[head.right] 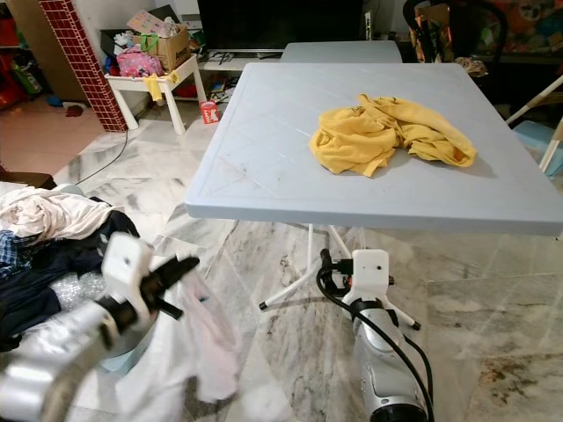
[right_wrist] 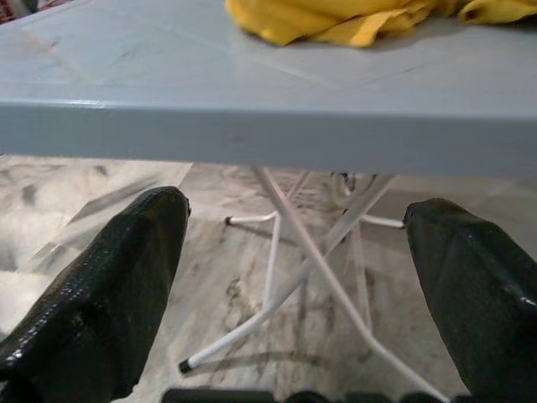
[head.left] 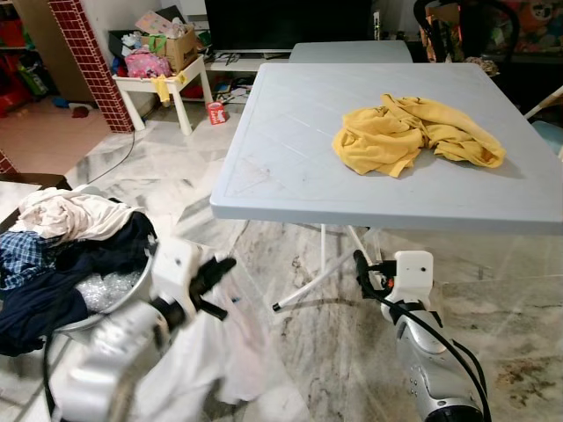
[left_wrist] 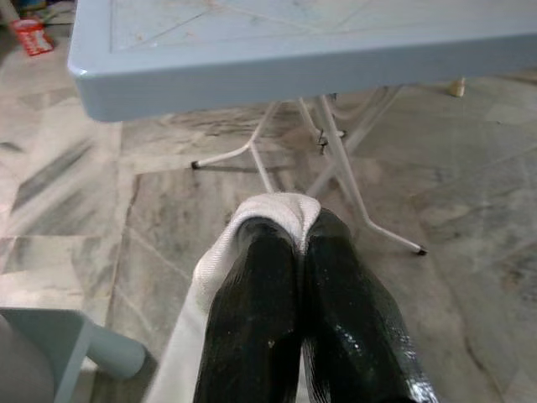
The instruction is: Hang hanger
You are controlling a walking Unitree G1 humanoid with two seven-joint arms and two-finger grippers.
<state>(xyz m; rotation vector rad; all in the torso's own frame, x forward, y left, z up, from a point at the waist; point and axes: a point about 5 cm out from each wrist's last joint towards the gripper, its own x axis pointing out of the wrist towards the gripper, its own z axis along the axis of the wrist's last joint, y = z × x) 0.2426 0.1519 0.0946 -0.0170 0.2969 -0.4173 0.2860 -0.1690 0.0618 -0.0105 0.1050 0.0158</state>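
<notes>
- Left eye view: pale blue folding table [head.left: 290, 167] ahead, a crumpled yellow garment [head.left: 413, 132] on its far right part. Left gripper [head.left: 214, 283] low at the table's near-left corner, a white cloth [head.left: 211, 352] hanging from it toward the marble floor [head.left: 334, 352]. Beside it on the robot's left, a basket [head.left: 106, 303] heaped with mixed clothes. Right gripper [head.left: 362, 268] below the table's front edge, near the white legs.
- Right eye view: same layout; a small white side table [head.right: 154, 83] piled with clutter stands far left by a red brick pillar [head.right: 84, 53]. No hanger can be made out.
- Left wrist view: the two black fingers [left_wrist: 252, 319] pressed together, pinching a fold of white cloth [left_wrist: 277, 214] at their tips; table edge and legs beyond.
- Right wrist view: fingers [right_wrist: 109, 302] spread wide, nothing between them; table edge just ahead, yellow garment [right_wrist: 352, 18] on top.
</notes>
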